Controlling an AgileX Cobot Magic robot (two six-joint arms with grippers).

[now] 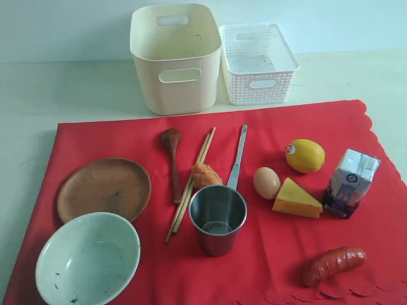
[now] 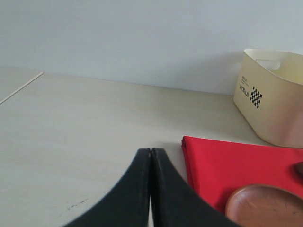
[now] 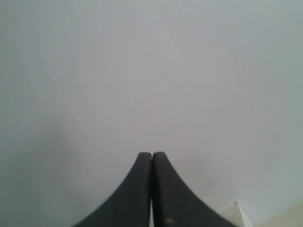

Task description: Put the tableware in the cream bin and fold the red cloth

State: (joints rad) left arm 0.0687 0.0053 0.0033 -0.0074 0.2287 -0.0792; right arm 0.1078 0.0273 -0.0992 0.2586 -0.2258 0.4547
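Red cloth [image 1: 267,254] lies spread flat over most of the pale table [image 1: 63,89], its scalloped edge showing along the right side and the near right corner. All the tableware rests on it. The brown wooden plate [image 1: 103,189] sits at the left, with the pale speckled bowl [image 1: 88,260] just in front of it, their rims touching or nearly so. To the right of the plate lies the dark wooden spoon [image 1: 173,165], then the pair of chopsticks [image 1: 191,184] at a slight slant. The steel cup [image 1: 217,219] stands upright, a metal knife lying behind it. An orange lump of food [image 1: 205,175] sits between the chopsticks and that knife.

Further right are an egg [image 1: 266,182], a cheese wedge [image 1: 296,200] just beside it, a lemon [image 1: 304,155] behind both, a milk carton [image 1: 351,183] and, nearest the front edge, a sausage [image 1: 334,265].

The cream bin [image 1: 175,82] stands off the cloth behind its back edge, with a white lattice basket [image 1: 257,82] right beside it.

The left gripper [image 2: 150,156] has its two black fingers pressed together, gripping nothing, above bare table near the cloth's corner. The right gripper [image 3: 152,158] is likewise closed up and empty (its camera sees little but grey wall).
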